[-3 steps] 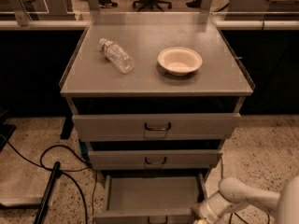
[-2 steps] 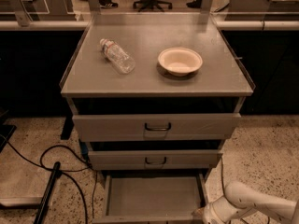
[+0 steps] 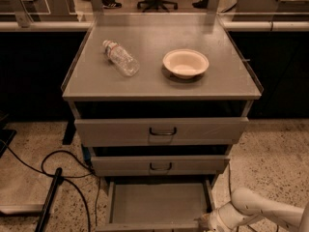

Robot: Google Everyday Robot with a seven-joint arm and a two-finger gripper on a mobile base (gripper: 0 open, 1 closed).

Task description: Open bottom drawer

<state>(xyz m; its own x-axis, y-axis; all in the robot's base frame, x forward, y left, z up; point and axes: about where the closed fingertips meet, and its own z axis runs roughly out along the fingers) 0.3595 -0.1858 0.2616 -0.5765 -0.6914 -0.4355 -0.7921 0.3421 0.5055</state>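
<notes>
The bottom drawer (image 3: 159,203) of the grey metal cabinet stands pulled out toward me, showing its plain flat grey tray. Its front runs off the lower edge of the view and its handle is hidden. My white arm comes in from the lower right, and the gripper (image 3: 208,222) sits at the drawer's front right corner, cut off by the view's lower edge. The top drawer (image 3: 161,131) and the middle drawer (image 3: 160,166) are shut, each with a dark loop handle.
A clear plastic bottle (image 3: 120,58) lies on the cabinet top (image 3: 159,83) beside a white bowl (image 3: 186,63). Black cables (image 3: 58,164) and a dark bar (image 3: 48,201) lie on the speckled floor at the left. A railing (image 3: 154,25) runs behind the cabinet.
My arm and gripper have stayed about where they were. The bottom drawer has stayed pulled out.
</notes>
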